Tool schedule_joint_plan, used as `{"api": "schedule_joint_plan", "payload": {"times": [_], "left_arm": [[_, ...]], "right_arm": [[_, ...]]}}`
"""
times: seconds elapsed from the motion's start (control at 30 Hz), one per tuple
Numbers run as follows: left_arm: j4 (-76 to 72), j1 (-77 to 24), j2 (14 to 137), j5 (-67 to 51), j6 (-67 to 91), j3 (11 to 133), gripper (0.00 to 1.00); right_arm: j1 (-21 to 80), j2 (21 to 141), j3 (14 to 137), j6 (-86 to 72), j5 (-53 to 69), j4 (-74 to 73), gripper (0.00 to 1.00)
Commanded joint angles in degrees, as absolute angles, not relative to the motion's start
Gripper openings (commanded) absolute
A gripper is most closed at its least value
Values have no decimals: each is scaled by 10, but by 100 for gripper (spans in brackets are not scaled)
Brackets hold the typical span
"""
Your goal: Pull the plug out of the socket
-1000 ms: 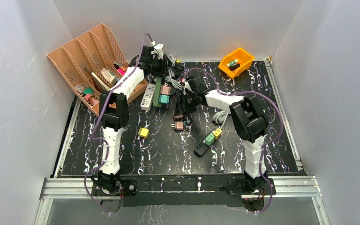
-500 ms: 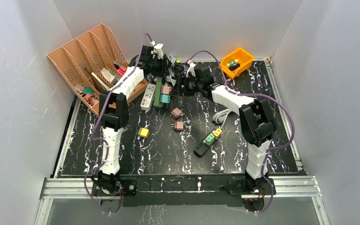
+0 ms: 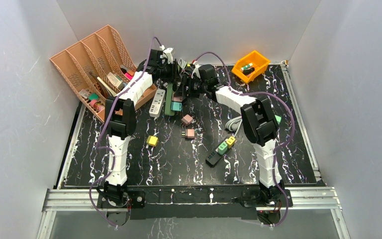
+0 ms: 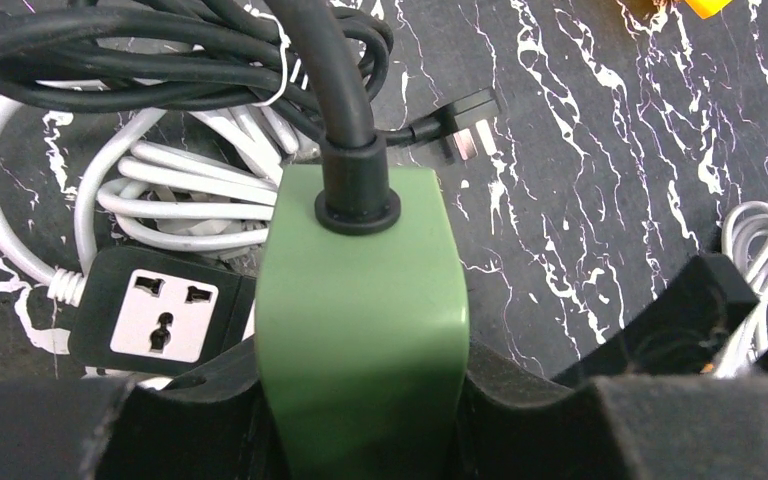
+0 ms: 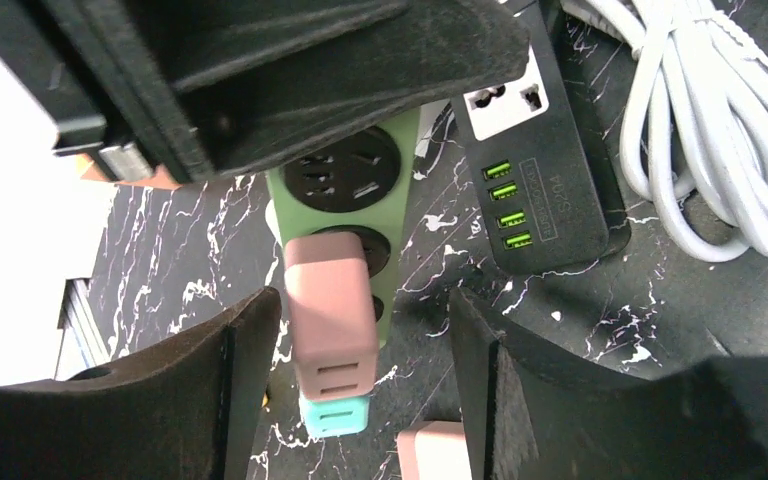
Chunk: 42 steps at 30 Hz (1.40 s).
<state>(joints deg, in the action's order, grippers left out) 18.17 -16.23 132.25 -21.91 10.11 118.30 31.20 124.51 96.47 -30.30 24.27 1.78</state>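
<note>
A green power strip (image 4: 360,300) lies near the back of the table, and my left gripper (image 4: 360,420) is shut on its cable end. A pink plug (image 5: 330,315) sits in one socket of the green strip (image 5: 407,140), with a teal plug (image 5: 335,415) in the socket just beyond it. My right gripper (image 5: 360,380) hangs open over the pink plug; its left finger is close beside the plug and its right finger stands well apart. In the top view the right gripper (image 3: 181,92) covers part of the pink plug, and the teal plug (image 3: 177,106) shows.
A black USB power strip (image 5: 530,190) and a coiled white cable (image 5: 700,130) lie right of the green strip. Two loose pink plugs (image 3: 187,119) and a yellow plug (image 3: 152,141) lie mid-table. A white strip (image 3: 156,102), an orange rack (image 3: 94,64) and an orange bin (image 3: 251,64) stand around.
My right gripper has left a pink plug on the table and swung back and left over the green strip, with its jaws wider. The left gripper has not moved.
</note>
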Motion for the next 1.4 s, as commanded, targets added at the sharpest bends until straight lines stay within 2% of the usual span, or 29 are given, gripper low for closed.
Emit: {"api": "schedule_joint_plan", "payload": {"times": [0.0, 0.1, 0.23, 0.3, 0.6, 0.87, 1.03, 1.2, 1.37], "left_arm": [[150, -157, 1236, -255, 119, 1186, 0], [149, -157, 1237, -254, 120, 1186, 0], [147, -156, 1241, -255, 122, 1192, 0], [148, -155, 1245, -260, 125, 1200, 0], [189, -143, 1261, -245, 31, 1236, 0], [181, -101, 1242, -263, -50, 1191, 0], [202, -78, 1244, -283, -71, 1212, 0], [269, -82, 1272, -206, -126, 1265, 0], [277, -87, 1270, -151, -149, 1259, 0]], "right_arm": [[312, 1258, 1004, -322, 261, 35, 68], [312, 1260, 1008, -328, 268, 39, 55], [313, 1254, 1002, -325, 271, 40, 24], [313, 1252, 1005, -319, 275, 30, 0], [298, 1172, 956, -298, 288, 12, 0], [222, 1057, 879, -337, 361, 46, 0], [186, 1007, 845, -364, 397, 60, 0], [190, 971, 851, -343, 322, -12, 0], [210, 964, 867, -306, 256, -72, 0]]}}
